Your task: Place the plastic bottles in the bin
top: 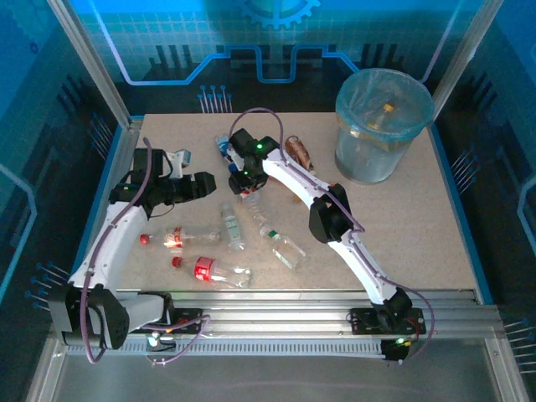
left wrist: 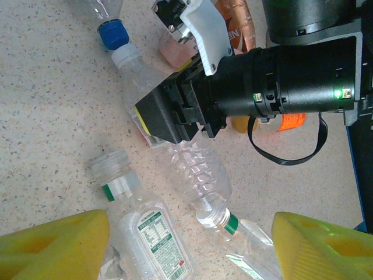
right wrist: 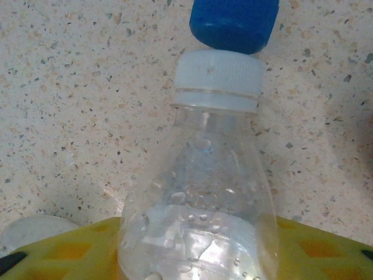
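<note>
Bin (top: 373,155): tall, round, translucent grey, lined with a blue bag, stood at the far right corner of the speckled table (top: 435,234). Plastic bottles (top: 219,271) are scattered mid-table, well apart from it. Right gripper (top: 244,182) is closing around a clear ribbed white-capped bottle (right wrist: 201,192) lying flat. Left gripper (left wrist: 192,245) is spread wide, nothing held. Risk: the thin slick wall could be crushed or squirted out of the yellow pads (right wrist: 64,248). The touching blue cap (right wrist: 234,23) could be dragged along.
</note>
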